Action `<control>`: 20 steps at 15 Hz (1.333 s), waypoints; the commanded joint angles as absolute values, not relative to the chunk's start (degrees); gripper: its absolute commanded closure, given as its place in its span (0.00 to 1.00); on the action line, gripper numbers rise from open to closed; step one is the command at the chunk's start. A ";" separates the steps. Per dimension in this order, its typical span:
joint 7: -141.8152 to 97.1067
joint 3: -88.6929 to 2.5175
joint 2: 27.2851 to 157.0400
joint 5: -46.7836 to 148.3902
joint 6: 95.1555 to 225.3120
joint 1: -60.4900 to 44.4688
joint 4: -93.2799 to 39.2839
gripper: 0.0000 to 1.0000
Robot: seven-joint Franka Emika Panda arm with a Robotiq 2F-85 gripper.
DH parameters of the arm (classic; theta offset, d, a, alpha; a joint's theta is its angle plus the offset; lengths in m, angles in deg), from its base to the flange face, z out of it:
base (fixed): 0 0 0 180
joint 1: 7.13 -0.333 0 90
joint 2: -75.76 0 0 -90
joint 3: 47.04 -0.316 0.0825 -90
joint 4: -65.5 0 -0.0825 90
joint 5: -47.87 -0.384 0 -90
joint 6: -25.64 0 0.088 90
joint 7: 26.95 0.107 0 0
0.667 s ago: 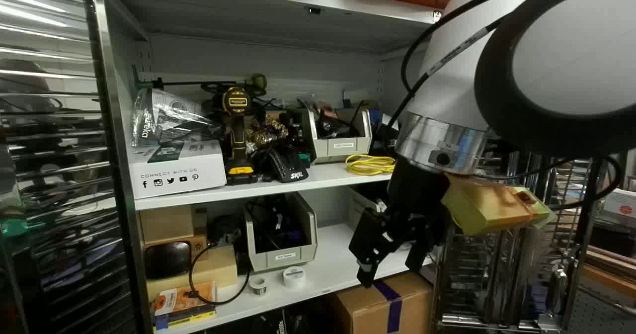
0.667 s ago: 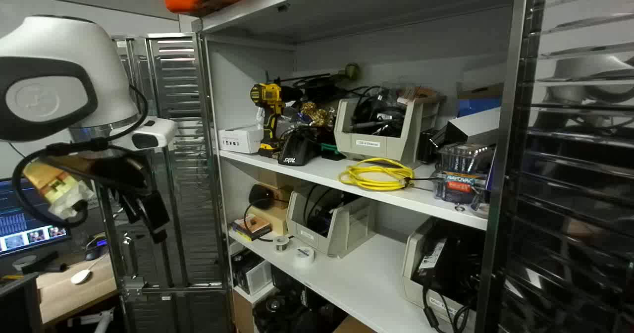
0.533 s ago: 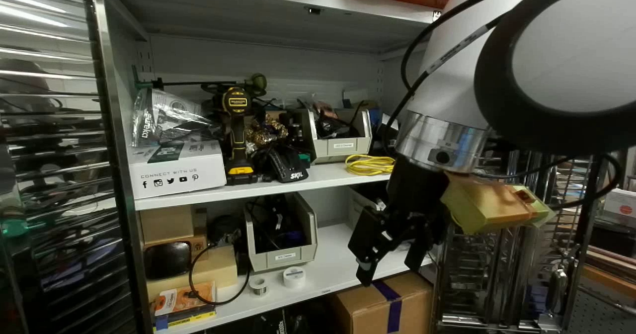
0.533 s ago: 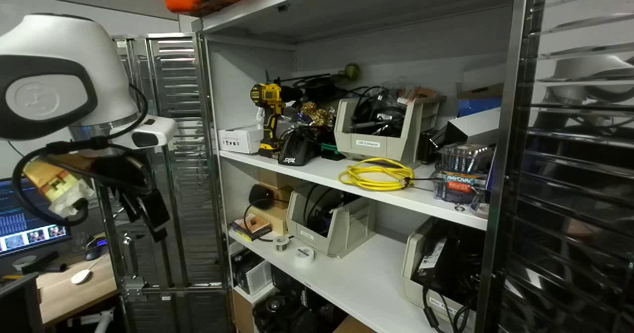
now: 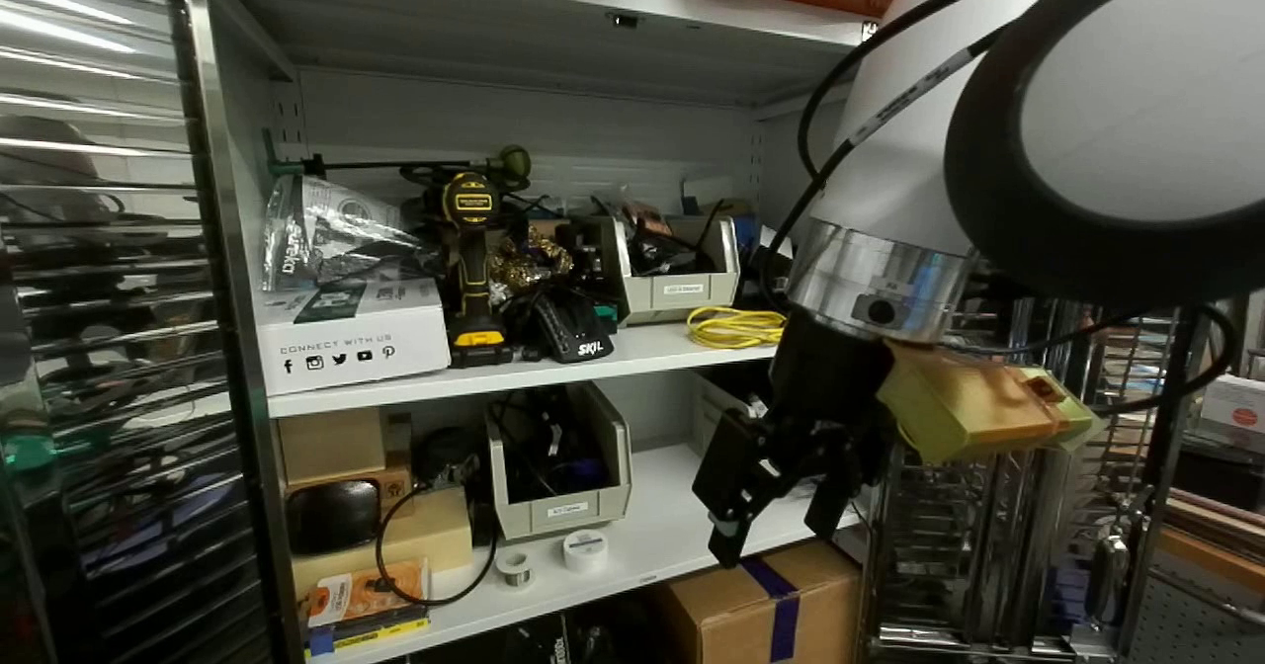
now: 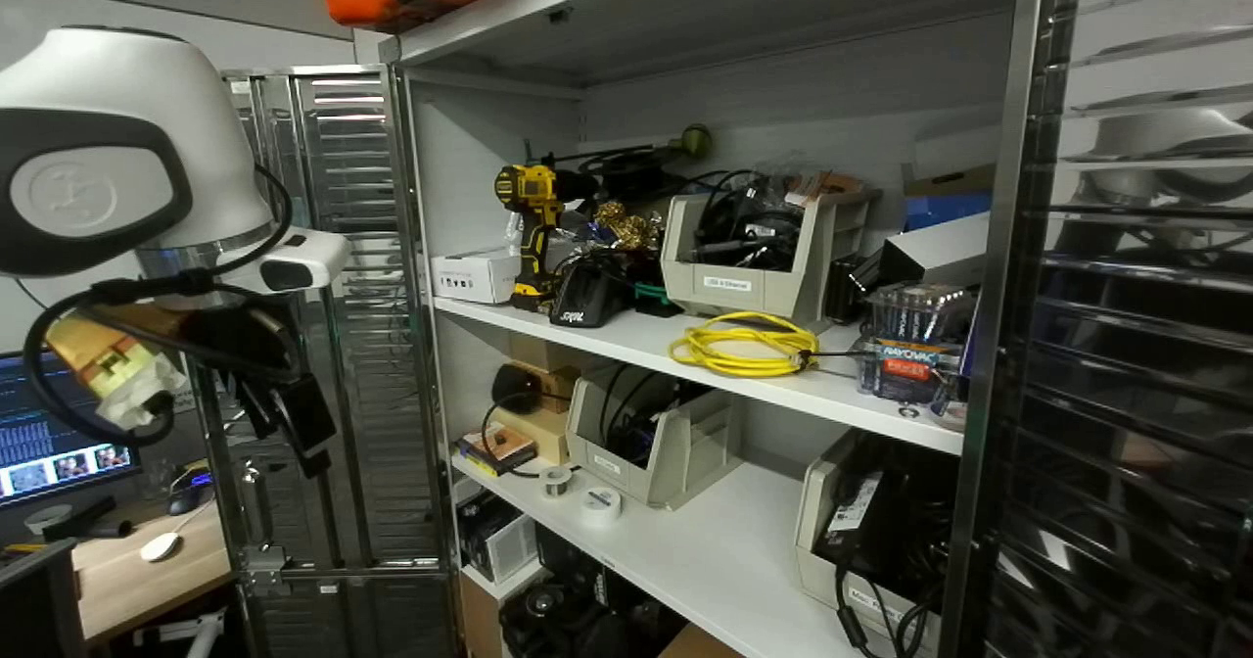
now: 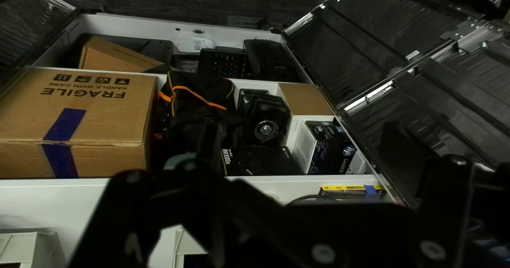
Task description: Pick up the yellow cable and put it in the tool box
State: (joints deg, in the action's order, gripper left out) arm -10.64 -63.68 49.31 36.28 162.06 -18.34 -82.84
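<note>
Yellow cable (image 6: pixel 754 366) on shelf (image 6: pixel 626 340), tool (image 5: pixel 776 536) well apart

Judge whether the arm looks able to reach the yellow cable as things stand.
Likely yes: the yellow cable lies uncovered near the front of its shelf, and the jaws are open, though they seem to hang lower.

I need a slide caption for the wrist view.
Beyond the open, empty gripper: a purple-taped FRAGILE carton at left and an HP box at right.
</note>
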 commanded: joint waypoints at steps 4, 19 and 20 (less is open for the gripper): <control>-9.62 -62.41 52.63 36.80 163.69 -17.68 -81.45 0.00; 5.77 -51.23 65.57 36.01 166.88 -5.30 -64.08 0.00; 7.35 -50.85 66.48 36.41 166.89 -4.47 -62.54 0.00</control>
